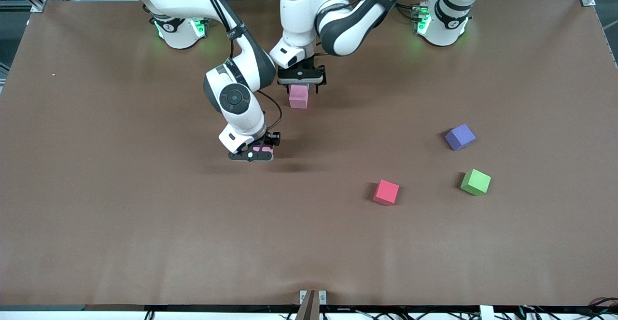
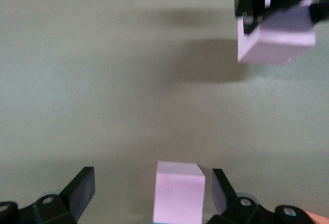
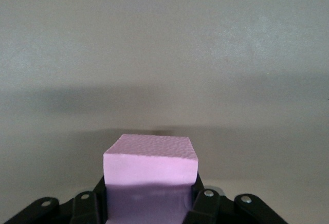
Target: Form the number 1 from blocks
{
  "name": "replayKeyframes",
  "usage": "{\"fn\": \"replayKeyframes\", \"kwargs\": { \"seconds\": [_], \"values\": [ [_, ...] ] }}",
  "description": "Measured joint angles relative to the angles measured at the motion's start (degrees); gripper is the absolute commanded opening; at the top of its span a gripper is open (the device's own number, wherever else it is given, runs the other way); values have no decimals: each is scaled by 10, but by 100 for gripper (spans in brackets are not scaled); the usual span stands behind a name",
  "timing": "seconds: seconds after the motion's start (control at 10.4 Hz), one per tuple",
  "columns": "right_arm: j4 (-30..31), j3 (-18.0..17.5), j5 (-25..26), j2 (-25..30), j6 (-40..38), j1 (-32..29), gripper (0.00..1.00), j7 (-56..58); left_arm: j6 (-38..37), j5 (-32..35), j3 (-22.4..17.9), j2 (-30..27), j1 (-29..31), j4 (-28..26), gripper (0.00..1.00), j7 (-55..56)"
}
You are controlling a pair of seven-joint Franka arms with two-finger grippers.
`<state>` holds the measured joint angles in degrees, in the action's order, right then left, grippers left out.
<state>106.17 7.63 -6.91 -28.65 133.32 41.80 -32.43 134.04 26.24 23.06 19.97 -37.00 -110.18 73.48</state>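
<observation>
My left gripper (image 1: 302, 87) is open high above a pink block (image 1: 298, 97) that rests on the table toward the robots' side. In the left wrist view this block (image 2: 178, 193) sits between the spread fingers (image 2: 82, 192), closer to one of them and touching neither. My right gripper (image 1: 255, 154) is shut on a second pink block (image 1: 263, 149), held just above the table, nearer the front camera than the first. The right wrist view shows that block (image 3: 150, 170) filling the right gripper (image 3: 149, 196). It also appears in the left wrist view (image 2: 277, 36).
Three loose blocks lie toward the left arm's end of the table: a blue-violet one (image 1: 460, 136), a green one (image 1: 475, 182) nearer the camera, and a red one (image 1: 386, 192) beside the green. The brown table (image 1: 145, 223) also has an orange block and a blue one by the pink block under the left gripper.
</observation>
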Motion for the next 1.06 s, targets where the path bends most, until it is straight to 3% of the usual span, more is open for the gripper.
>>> {"fn": "replayKeyframes", "kwargs": {
  "seconds": [0.29, 0.68, 1.06],
  "values": [
    [1, 0, 0, 0, 2, 6, 0, -16, -1, -19, 0, -36, 83, -20, 100, -150],
    [9, -3, 0, -2, 19, 58, 0, -96, 2, -114, -2, -46, 226, -6, 100, -414],
    [18, -4, -11, -25, 38, 117, 0, -132, 4, -120, -2, 11, 281, 52, 100, -485]
  ]
}}
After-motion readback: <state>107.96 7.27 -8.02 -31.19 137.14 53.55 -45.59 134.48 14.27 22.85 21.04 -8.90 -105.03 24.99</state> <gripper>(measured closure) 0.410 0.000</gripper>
